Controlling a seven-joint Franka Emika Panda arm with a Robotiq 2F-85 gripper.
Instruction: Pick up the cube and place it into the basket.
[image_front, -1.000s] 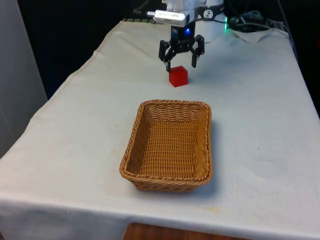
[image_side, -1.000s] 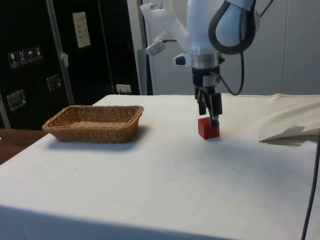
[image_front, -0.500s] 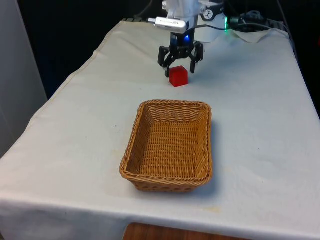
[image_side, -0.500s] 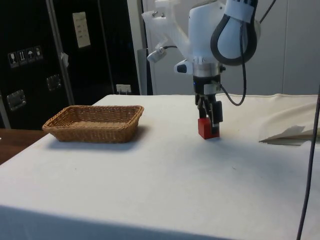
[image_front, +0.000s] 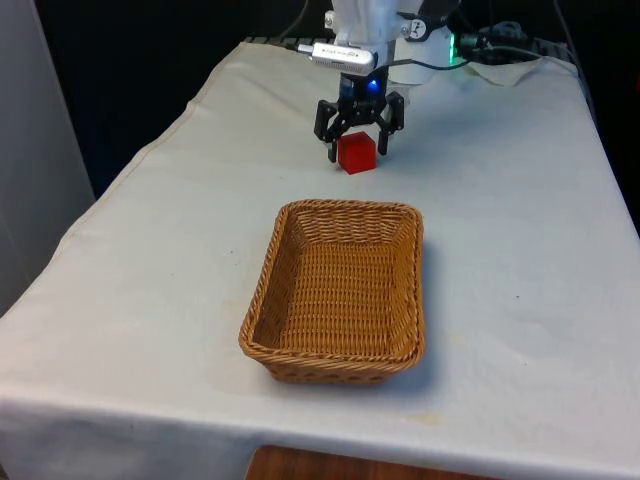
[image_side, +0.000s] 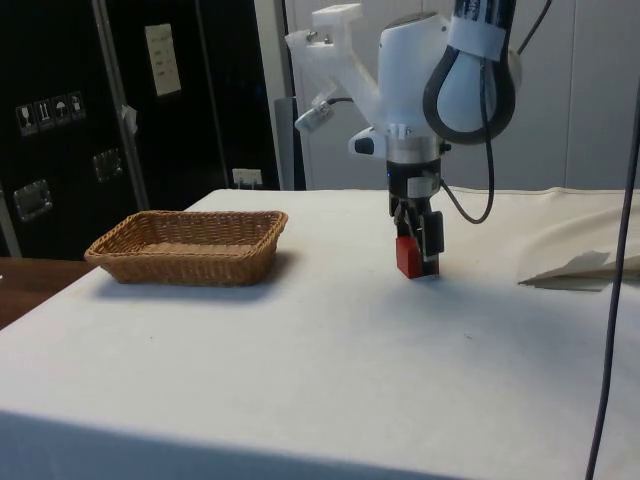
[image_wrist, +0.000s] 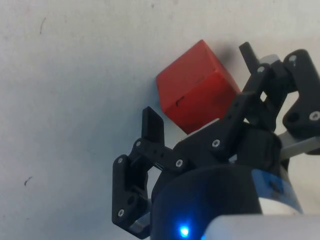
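Cube (image_front: 356, 153) looks small, rigid, prob light w/ flat red faces; a pinch across two opposite sides should hold, tho it sits turned a bit vs the fingers in the wrist view. Jaws spread wide, straddling it on the worktop (image_front: 500, 220), fingers (image_wrist: 152, 125) beside the faces, not visibly pressing. Basket (image_front: 340, 292) lies well apart from the jaws.

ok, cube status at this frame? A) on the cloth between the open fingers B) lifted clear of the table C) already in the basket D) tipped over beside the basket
A: the red cube sits on the white cloth with the gripper lowered around it, one finger on each side and a gap visible in the wrist view; the basket holds nothing.
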